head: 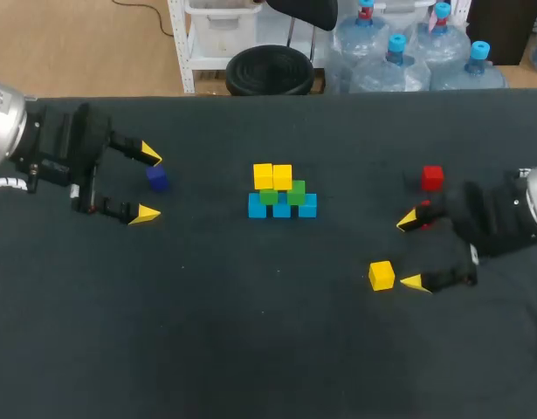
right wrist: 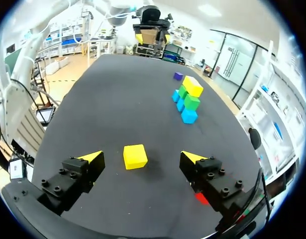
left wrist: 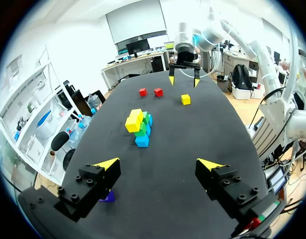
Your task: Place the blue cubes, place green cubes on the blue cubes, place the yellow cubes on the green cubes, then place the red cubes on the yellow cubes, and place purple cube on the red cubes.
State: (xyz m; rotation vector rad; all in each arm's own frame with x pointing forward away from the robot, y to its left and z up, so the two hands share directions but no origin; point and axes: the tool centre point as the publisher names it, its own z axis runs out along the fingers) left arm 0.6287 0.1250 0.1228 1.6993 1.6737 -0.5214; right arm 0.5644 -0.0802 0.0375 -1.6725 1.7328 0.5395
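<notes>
Mid-table stands a stack: three blue cubes (head: 281, 208) in a row, two green cubes (head: 296, 192) on them, two yellow cubes (head: 272, 175) on top. A loose yellow cube (head: 382, 275) (right wrist: 135, 156) lies level with the tips of my open right gripper (head: 410, 251) (right wrist: 142, 157), untouched. One red cube (head: 432, 178) sits behind that gripper; another red cube (right wrist: 201, 198) is half hidden under its finger. My left gripper (head: 148, 184) (left wrist: 159, 164) is open high above the table; the purple cube (head: 156, 179) (left wrist: 109, 196) lies below and beyond one finger.
The black table (head: 251, 349) has bare cloth in front of the stack and between the stack and each gripper. In the left wrist view the stack (left wrist: 139, 127) stands ahead, and both red cubes (left wrist: 150, 92) lie beyond it.
</notes>
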